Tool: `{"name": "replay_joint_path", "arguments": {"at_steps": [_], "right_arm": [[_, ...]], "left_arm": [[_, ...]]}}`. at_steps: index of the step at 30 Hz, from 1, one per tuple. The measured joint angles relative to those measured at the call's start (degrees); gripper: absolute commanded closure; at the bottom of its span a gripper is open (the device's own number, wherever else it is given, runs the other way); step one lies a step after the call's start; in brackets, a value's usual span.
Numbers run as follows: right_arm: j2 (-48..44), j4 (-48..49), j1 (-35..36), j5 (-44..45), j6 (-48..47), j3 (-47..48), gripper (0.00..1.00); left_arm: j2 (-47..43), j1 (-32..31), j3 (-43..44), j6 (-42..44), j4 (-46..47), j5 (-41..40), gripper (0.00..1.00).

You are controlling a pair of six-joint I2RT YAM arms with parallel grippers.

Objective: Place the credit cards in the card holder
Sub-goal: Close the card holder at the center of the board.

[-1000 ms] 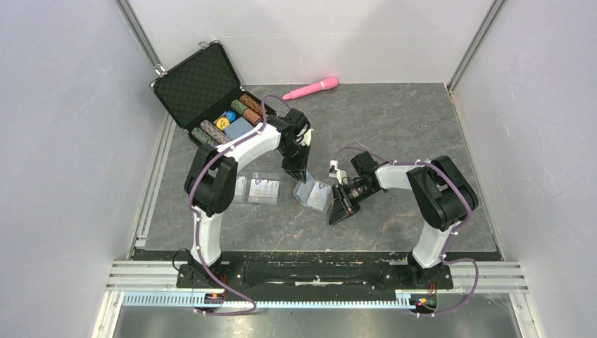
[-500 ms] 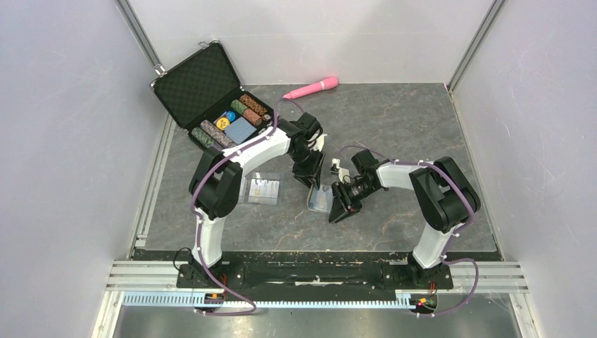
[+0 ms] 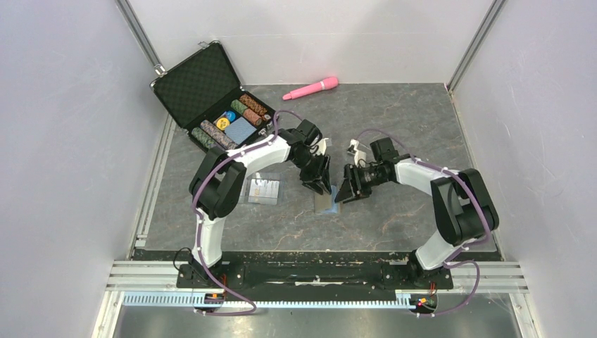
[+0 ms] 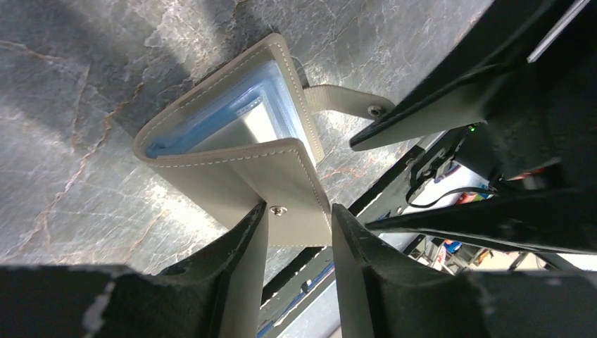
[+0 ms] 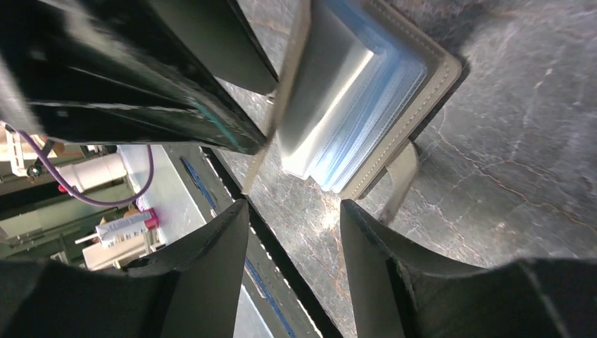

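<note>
**Top external view: holder propped ajar, cover left to close**

Both arms reach in over the card holder [image 3: 325, 204], which lies on the counter [image 3: 394, 127] between the two arm tips, near the middle of the work area. To its left, well apart from it, a credit card [image 3: 264, 190] lies flat on the stone with its orange mark showing. A second pale edge beside it is mostly hidden under the left arm [image 3: 218, 183], so you cannot count on it from here.

From the left wrist, you see the holder half folded. The khaki cover [image 4: 232, 176] is raised like a tent and the light-blue lining [image 4: 211, 137] shows in the mouth. The left end effector [image 4: 300, 209] has its fingers spread, with the cover's edge and its snap stud [image 4: 279, 210] in the gap. Whether the fingers bear on the cover is not clear. The snap tab [image 4: 345, 100] sticks out onto the counter on the far side.

From the right wrist, the right end effector [image 5: 294, 204] is also spread and carries nothing. It hovers just beside the open mouth of the sleeves.

A pale sheet shows inside the lining, but you cannot tell whether it is a card or a bare sleeve. By my reading you are near the end. The holder is open, no card is in either end effector, and the cover has yet to be folded shut.
</note>
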Motion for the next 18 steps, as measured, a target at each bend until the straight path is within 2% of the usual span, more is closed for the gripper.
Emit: {"name": "replay_joint_path", "arguments": {"at_steps": [5, 11, 13, 18], "right_arm": [[-2.69, 0.98, -2.27, -0.94, 0.81, 0.00, 0.48], [-2.14, 2.86, -3.13, -1.14, 2.99, 0.11, 0.54], [-1.18, 3.91, -3.48, -1.38, 4.09, 0.63, 0.56], [1.01, 7.69, -4.52, -2.64, 7.23, 2.34, 0.61]], "left_arm": [[0.28, -0.11, -1.79, -2.10, 4.31, 2.32, 0.50], [1.75, -0.11, -3.50, -4.46, 9.03, 4.35, 0.53], [2.43, -0.11, -3.91, -5.14, 10.25, 4.98, 0.59], [3.32, -0.11, -5.16, -6.69, 12.11, 5.90, 0.88]]}}
